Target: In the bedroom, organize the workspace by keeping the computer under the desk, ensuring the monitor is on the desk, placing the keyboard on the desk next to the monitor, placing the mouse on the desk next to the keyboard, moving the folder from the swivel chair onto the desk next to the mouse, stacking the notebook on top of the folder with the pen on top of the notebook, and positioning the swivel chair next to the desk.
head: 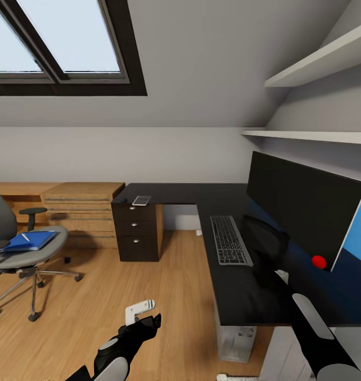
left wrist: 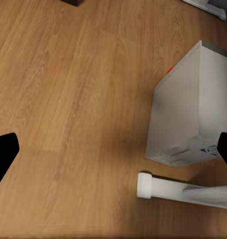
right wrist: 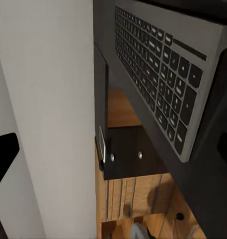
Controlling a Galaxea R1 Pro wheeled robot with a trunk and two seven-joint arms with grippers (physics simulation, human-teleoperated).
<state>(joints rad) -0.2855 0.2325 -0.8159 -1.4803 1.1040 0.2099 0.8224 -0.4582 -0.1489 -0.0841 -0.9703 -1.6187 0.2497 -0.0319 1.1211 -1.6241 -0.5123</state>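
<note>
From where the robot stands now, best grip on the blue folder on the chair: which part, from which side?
Grip the folder by its near long edge, coming in from the open front of the swivel chair. It lies flat and thin on the seat, so a low, near-horizontal pinch on that edge suits it. The backrest and far armrest block the other sides. The pen rests on top; keep the folder level.

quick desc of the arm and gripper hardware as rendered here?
Both arms have glossy black shells with light grey oval panels, as on the right forearm. The left gripper is black, with a white bracket-like piece at its end. In the wrist views, the fingertips are plain black. No cables or markings visible.
</note>
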